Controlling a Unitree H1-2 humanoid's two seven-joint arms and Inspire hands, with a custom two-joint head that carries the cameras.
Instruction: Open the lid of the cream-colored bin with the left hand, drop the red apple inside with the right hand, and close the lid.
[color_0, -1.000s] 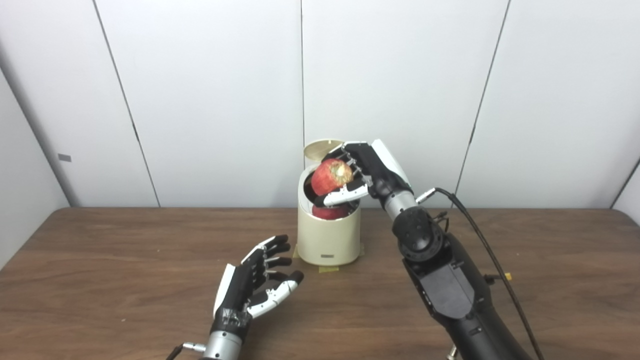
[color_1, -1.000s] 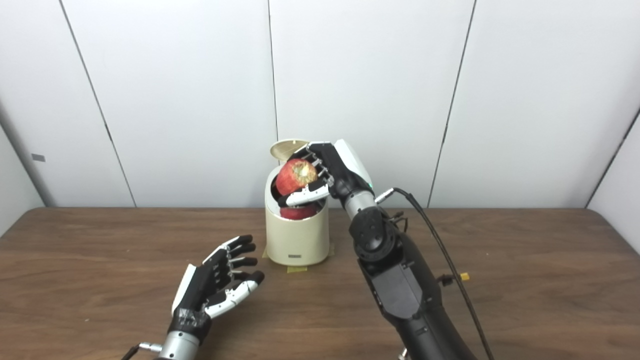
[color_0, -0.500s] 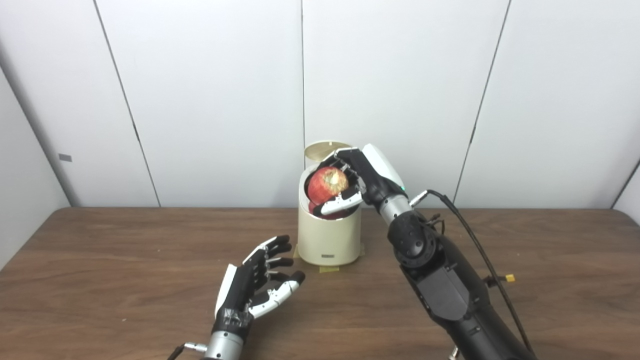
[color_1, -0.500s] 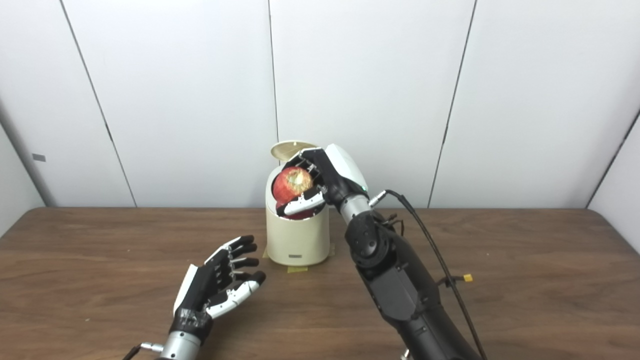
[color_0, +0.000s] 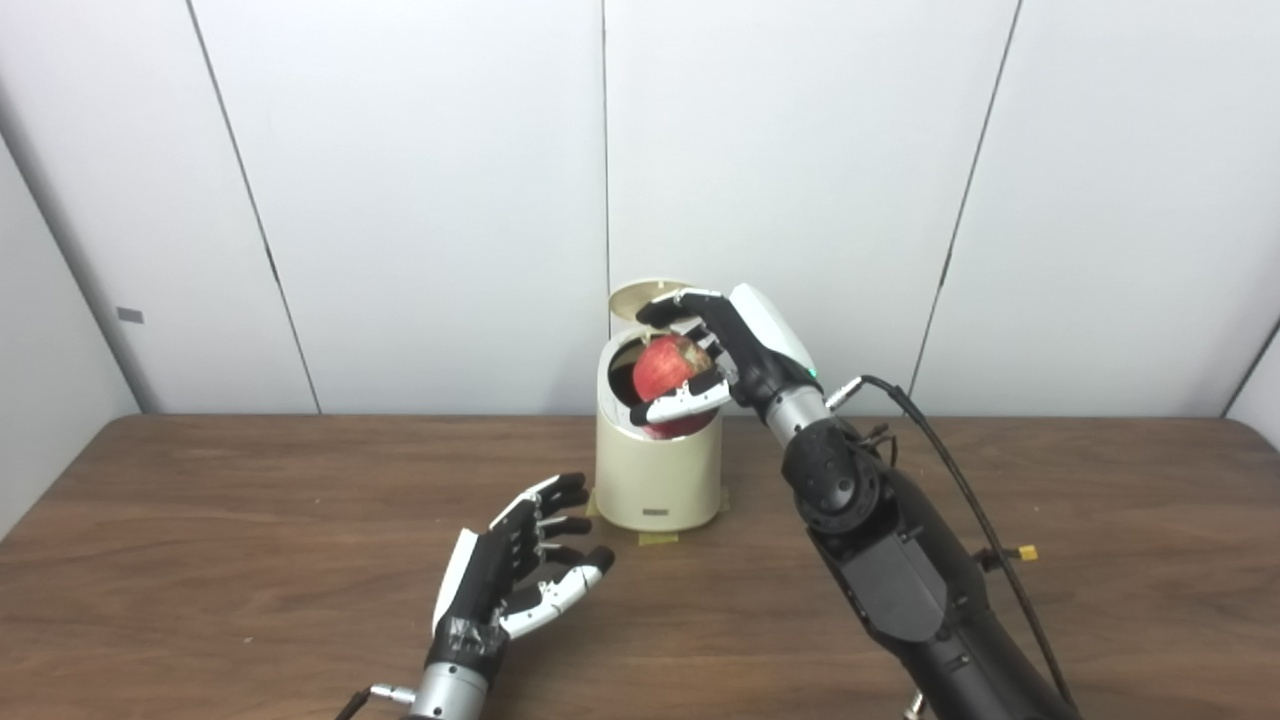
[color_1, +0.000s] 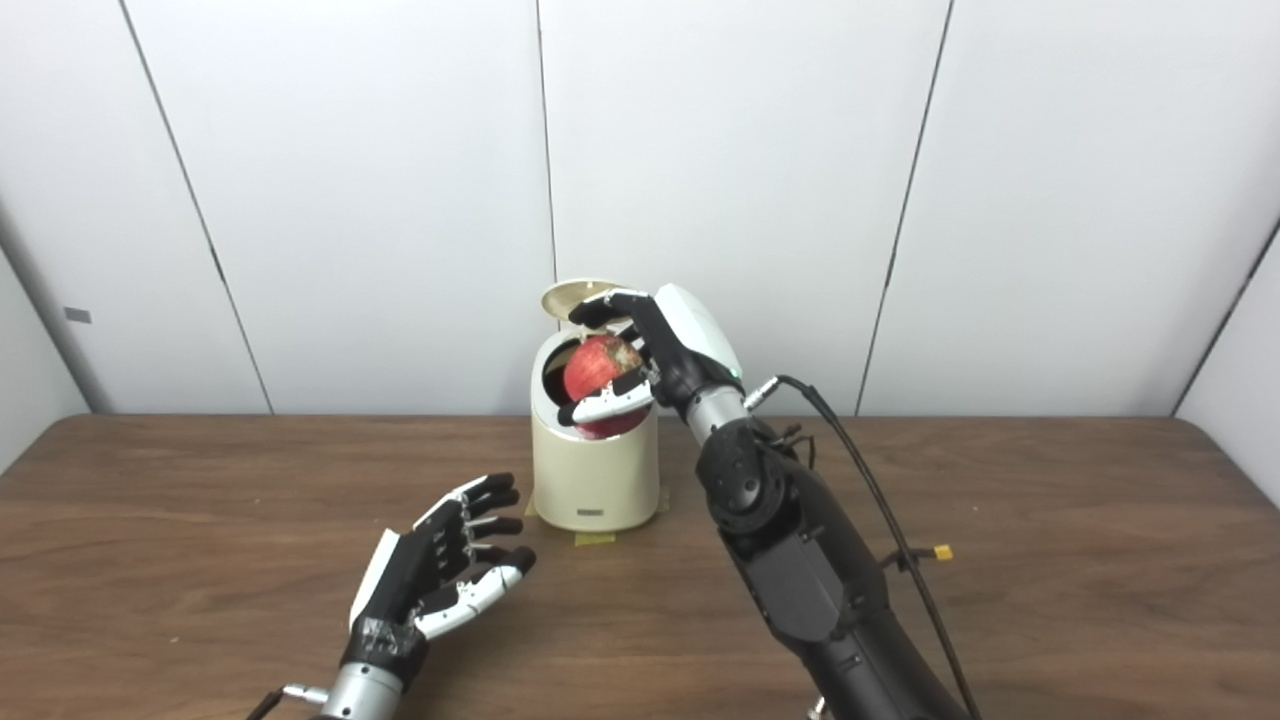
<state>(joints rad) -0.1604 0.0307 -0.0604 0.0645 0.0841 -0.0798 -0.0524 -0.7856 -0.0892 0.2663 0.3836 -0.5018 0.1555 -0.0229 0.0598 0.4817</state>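
While lid (color_0: 640, 297) stands upright, apple (color_0: 668, 366) in bin (color_0: 657, 480) mouth, R hand (color_0: 722, 350) spread.

Red apple (color_0: 668, 368); cream bin (color_0: 655, 480); brown wood-grain table (color_0: 200, 560); black-white hands.

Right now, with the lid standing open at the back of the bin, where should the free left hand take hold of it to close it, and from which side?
Take the lid by its raised top edge, coming over from the left of the bin. It stands upright behind the opening, and the right hand with the apple fills the front and right, so only that edge looks free. The left hand waits open, low on the table.
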